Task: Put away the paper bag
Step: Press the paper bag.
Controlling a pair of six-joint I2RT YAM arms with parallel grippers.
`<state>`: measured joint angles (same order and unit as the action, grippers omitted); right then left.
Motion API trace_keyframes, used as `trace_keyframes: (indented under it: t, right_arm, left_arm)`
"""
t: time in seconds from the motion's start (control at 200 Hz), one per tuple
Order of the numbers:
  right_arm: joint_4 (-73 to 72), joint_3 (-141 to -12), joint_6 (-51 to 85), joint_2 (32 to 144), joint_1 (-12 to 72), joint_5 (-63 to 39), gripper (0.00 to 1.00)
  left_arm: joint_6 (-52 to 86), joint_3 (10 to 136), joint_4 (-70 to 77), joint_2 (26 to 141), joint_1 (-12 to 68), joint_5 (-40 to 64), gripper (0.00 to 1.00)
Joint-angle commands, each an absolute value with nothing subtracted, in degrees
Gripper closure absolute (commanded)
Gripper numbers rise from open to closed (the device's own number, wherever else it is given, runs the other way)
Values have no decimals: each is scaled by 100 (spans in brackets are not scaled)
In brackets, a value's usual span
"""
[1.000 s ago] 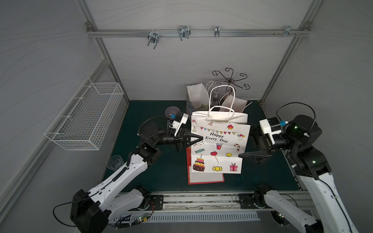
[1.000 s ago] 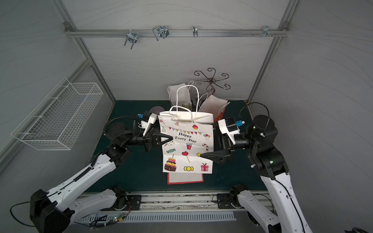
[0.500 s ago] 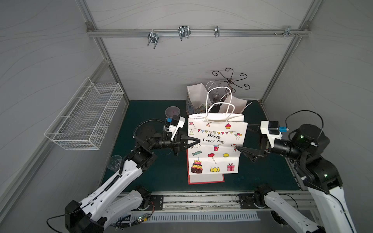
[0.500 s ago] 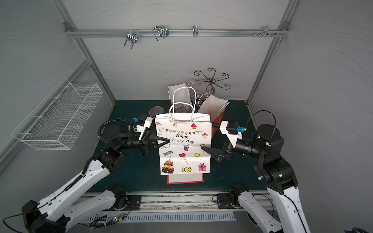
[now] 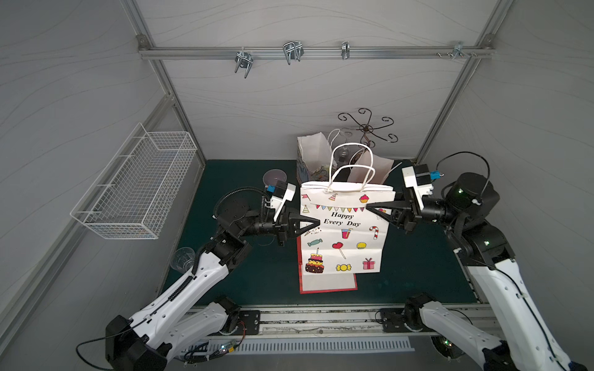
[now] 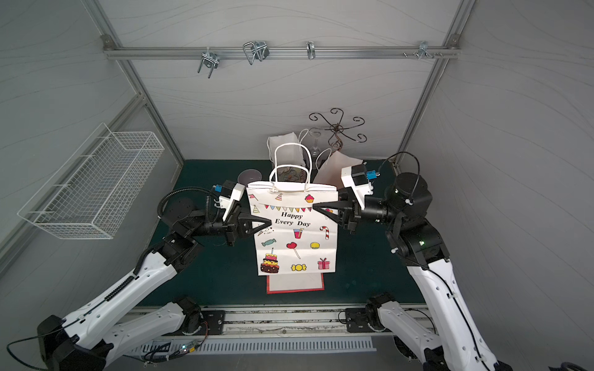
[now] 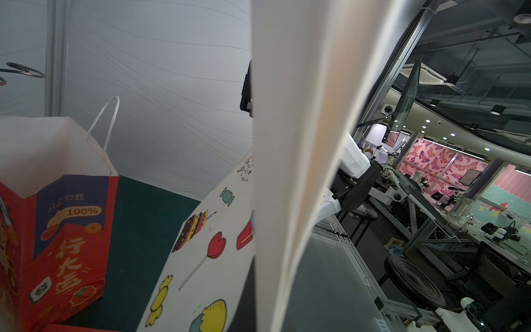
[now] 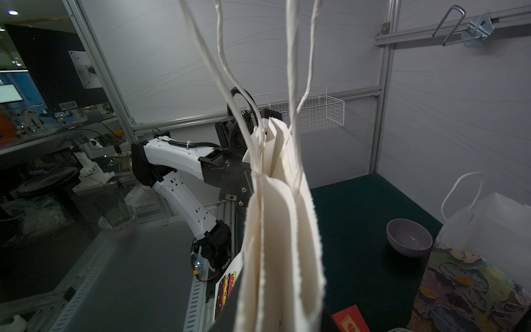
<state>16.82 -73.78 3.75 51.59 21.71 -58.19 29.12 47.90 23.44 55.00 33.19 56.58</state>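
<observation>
- Paper bag (image 5: 345,228), printed "Happy Every Day", hung flat above the green tabletop (image 5: 257,276), pinched at both side edges.
- Right hand (image 5: 369,206), wide open a second before, had just clamped shut on the bag's edge; the contact itself seemed hidden.
- Left hand (image 5: 316,221) stayed closed on the opposite edge.
- Both grips secured, carrying could probably begin.

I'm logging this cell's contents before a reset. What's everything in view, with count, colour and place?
Happy Every Day bag: 1, white, mid-air between both claws.
Flat bag: 1, red-edged, lying on mat.
Standing bags: 2, at the back.
Bowl: 1, grey, back of mat.
Glasses: 2, clear, one at mat's left edge, one stemmed at the back between the standing bags.
Wire basket: 1, white, side wall.
Hooks: several, metal, rail.
Left claw: shut on bag edge.
Right claw: shut on opposite edge.
</observation>
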Motion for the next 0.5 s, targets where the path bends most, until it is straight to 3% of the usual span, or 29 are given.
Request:
trace_keyframes:
  t: [0.0, 0.045, 0.11, 0.19, 0.43, 0.495]
  right_arm:
    - [1283, -7519, 690, 5223, 2170, -5909, 100]
    - [1320, -7492, 652, 5202, 2163, -5883, 100]
    - [1406, -7438, 549, 5145, 2169, -5839, 100]
    - [1668, -7417, 356, 5116, 2165, -5780, 100]
    - [2393, -7314, -97, 5101, 2163, -6098, 100]
    - [2464, -7254, -130, 5099, 2170, -6163, 100]
  left_arm:
    - [2891, 4887, 2673, 5467, 3350, 5657, 100]
    - [2820, 4886, 2605, 5435, 3348, 5516, 99]
    - [2711, 4880, 2545, 5343, 3342, 5271, 70]
    - [2639, 4907, 2593, 5202, 3352, 4956, 51]
    - [2631, 5351, 2782, 5309, 3342, 4570, 46]
    - [2624, 5506, 2826, 5449, 3342, 4654, 51]
